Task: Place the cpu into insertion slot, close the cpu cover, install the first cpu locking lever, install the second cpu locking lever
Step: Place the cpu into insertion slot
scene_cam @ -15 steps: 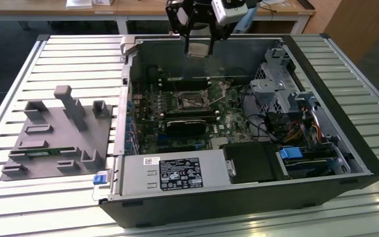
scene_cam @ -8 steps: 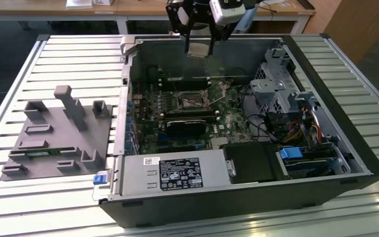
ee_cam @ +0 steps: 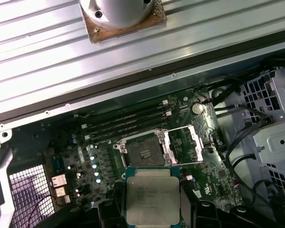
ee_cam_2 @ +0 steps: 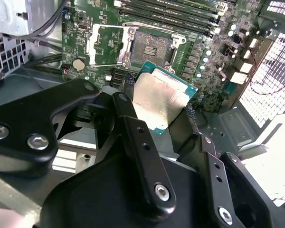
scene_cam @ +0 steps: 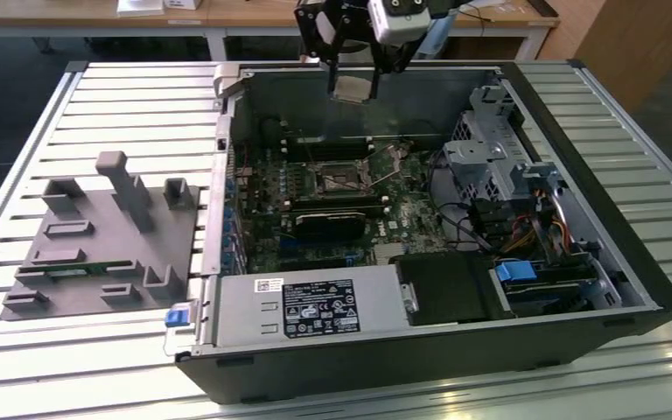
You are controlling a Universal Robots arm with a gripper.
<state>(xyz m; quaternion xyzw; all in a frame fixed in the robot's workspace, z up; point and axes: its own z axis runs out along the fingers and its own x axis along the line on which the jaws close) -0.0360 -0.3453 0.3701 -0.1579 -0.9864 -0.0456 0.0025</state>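
My gripper (scene_cam: 353,74) hangs above the open computer case, shut on the cpu (scene_cam: 353,86), a flat square chip with a dull silver top. In both wrist views the cpu (ee_cam_2: 161,97) (ee_cam: 152,194) sits between the black fingers (ee_cam_2: 133,133), held in the air and apart from the board. The insertion slot (scene_cam: 342,178) (ee_cam_2: 152,47) (ee_cam: 145,153) lies bare on the green board, its dark centre showing. The cpu cover (ee_cam_2: 107,43) (ee_cam: 183,142), a thin silver frame, is swung open beside the slot.
Long black memory slots (ee_cam: 128,121) run beside the socket. A black heatsink-like block (scene_cam: 325,223), the power supply (scene_cam: 312,306) and a metal drive cage (scene_cam: 493,149) with cables crowd the case. A grey fixture tray (scene_cam: 102,236) lies on the slatted table at the exterior view's left.
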